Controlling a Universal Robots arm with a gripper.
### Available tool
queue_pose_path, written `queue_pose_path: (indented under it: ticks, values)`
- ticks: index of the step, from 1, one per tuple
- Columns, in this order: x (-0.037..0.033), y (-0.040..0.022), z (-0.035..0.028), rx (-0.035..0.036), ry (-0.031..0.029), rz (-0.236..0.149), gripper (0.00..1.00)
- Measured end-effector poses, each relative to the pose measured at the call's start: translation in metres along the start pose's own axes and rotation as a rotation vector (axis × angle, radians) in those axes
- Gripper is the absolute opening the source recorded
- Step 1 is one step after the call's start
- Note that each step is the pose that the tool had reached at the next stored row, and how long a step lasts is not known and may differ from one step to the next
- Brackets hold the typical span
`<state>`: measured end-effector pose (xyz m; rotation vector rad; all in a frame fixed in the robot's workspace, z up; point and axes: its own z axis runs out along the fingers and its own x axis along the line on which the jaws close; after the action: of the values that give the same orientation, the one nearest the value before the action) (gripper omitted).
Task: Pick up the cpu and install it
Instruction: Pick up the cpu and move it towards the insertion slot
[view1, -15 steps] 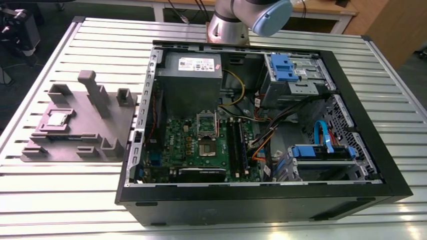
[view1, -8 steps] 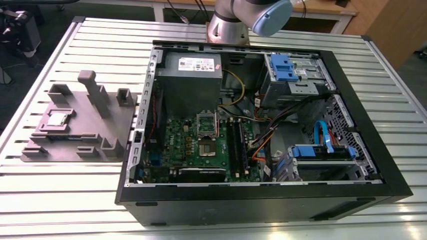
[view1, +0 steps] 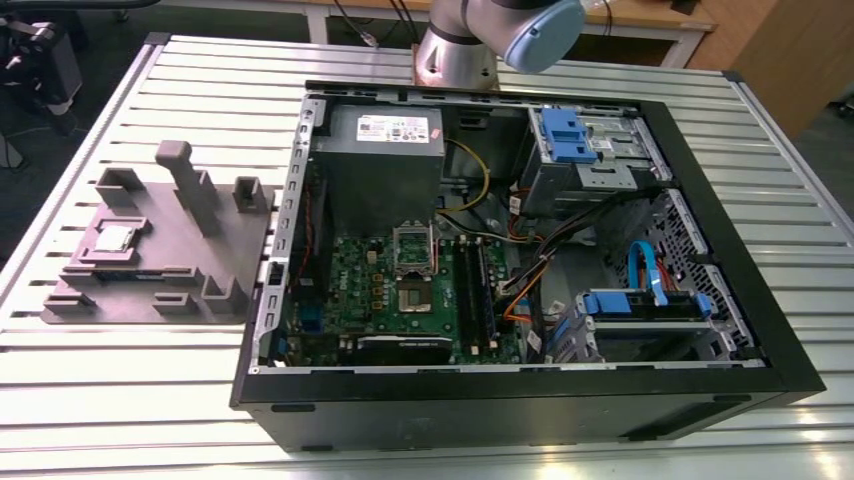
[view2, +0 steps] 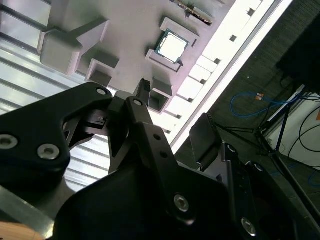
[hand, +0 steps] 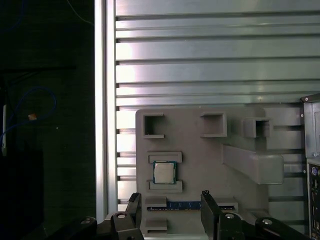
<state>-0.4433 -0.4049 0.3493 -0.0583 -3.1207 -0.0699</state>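
Below the gripper (hand: 170, 196), whose fingers (hand: 209, 210) stand apart and empty, the cpu (hand: 163, 173) lies on the plate (hand: 210, 165) (well clear of them), so a clean pick wants them centred and squared to its edges.

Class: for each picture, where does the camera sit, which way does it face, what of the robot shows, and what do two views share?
Exterior view: off the arm, high, looking down on the table, open computer case and grey plate; the arm shows.
First wrist view: on the arm, looking straight down at the plate and cpu; the open tool shows.
Second wrist view: on the arm, looking slantwise past the tool at the plate.
Shared: both wrist views show the cpu on the plate.
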Motion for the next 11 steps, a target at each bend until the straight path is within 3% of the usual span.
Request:
queue_pose_path:
  ticks: [6,11]
  values:
    - [0.0001,-0.0017,0.0049,-0.0002,0.0,-0.006,0.59]
    - [-0.0001,-0.0071,0.0099,0.0001,0.0009,-0.018,0.59]
